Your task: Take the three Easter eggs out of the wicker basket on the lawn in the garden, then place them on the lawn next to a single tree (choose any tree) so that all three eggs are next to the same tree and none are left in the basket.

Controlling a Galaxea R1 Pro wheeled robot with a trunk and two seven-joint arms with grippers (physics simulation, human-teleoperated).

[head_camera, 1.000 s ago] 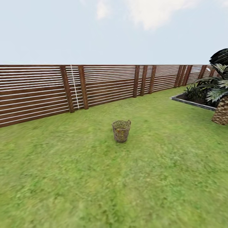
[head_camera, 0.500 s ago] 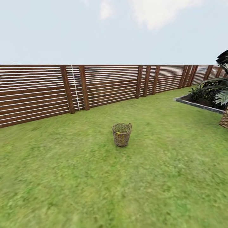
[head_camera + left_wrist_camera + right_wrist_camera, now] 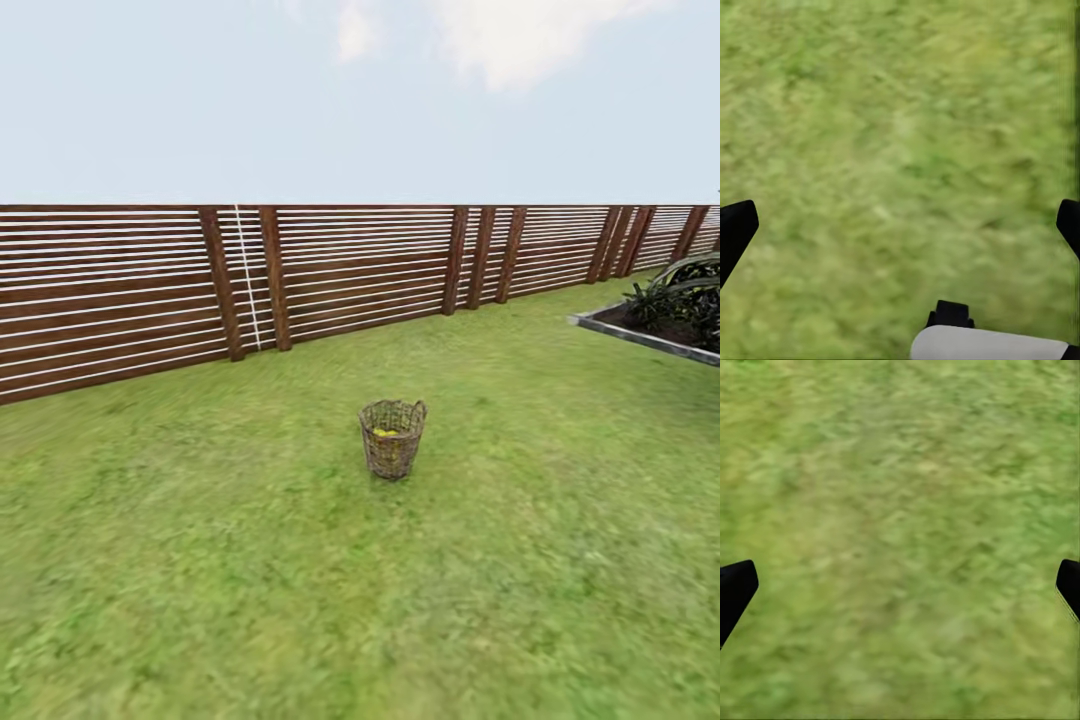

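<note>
The wicker basket [image 3: 392, 438] stands upright on the lawn [image 3: 200, 560] in the middle of the head view, a few metres ahead. Yellow of an Easter egg [image 3: 385, 433] shows inside it through the weave; how many eggs lie there I cannot tell. My left gripper [image 3: 900, 225] hangs open over bare grass, black fingertips [image 3: 735, 229] far apart at the picture's edges. My right gripper [image 3: 900, 585] is likewise open above grass, with nothing between its fingers [image 3: 735, 589]. No tree with a smooth trunk is in sight.
A brown slatted wooden fence [image 3: 330, 270] runs across behind the basket. At the far right a grey-edged planting bed [image 3: 640, 335] holds dark leafy shrubs [image 3: 685, 295]. Grass stretches on all sides of the basket.
The view has swung left and come slightly closer: the palm and part of the bed have slid out at the right, and the basket sits a bit lower and larger.
</note>
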